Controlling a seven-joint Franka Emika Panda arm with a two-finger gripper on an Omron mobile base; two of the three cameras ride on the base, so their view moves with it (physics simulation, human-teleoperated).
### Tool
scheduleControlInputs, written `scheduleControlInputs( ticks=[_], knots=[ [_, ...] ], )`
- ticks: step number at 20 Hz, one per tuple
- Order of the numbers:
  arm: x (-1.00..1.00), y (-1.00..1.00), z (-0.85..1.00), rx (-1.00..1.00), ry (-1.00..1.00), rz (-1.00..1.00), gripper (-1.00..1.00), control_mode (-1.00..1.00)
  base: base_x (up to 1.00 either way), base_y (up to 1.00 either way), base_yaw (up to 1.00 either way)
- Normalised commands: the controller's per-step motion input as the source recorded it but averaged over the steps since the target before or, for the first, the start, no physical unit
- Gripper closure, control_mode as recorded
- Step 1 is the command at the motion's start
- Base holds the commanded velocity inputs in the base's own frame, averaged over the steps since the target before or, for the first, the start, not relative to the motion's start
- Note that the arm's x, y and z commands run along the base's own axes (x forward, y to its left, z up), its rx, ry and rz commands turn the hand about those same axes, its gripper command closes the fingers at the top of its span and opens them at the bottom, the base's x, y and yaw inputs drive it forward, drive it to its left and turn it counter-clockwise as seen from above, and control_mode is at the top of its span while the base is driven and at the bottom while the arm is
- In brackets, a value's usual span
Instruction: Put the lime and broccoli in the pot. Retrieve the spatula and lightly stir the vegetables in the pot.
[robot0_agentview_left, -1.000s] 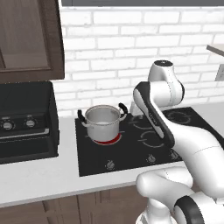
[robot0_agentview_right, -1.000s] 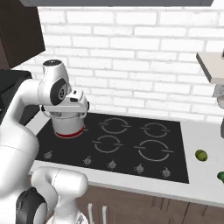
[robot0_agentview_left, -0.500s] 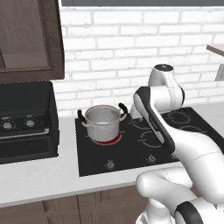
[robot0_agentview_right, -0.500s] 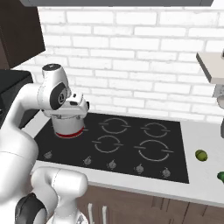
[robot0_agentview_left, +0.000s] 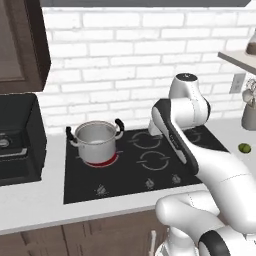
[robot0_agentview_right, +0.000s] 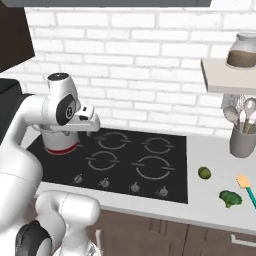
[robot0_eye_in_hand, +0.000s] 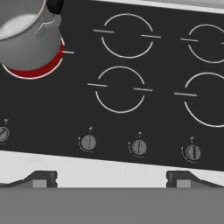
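Clearly, in the left base view the pot (robot0_agentview_left: 95, 140) sits on the glowing single left burner of the cooktop (robot0_agentview_left: 135, 165), and the lime (robot0_agentview_left: 244, 148) lies well off to the right on the counter (robot0_agentview_left: 30, 202). From the right base view, the broccoli (robot0_agentview_right: 229, 198) rests near the lime, with the spatula (robot0_agentview_right: 247, 188) just beside it. Through the hand view, the gripper (robot0_eye_in_hand: 111, 178) hangs over the knobs, fingers spread wide and empty. Best to swing right, keep them spread, and descend straight over the lime.
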Motion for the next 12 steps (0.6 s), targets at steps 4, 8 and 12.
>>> scheduleControlInputs(
  ticks=[4,8,12],
  knots=[
    [0.00,0.00,0.00,0.00,0.00,0.00,-1.00,1.00,0.01,-0.48,0.00],
    [0.00,0.00,0.00,0.00,0.00,0.00,-1.00,1.00,0.08,-0.32,0.00],
    [0.00,0.00,0.00,0.00,0.00,0.00,-1.00,1.00,0.06,-0.43,0.00]
  ],
)
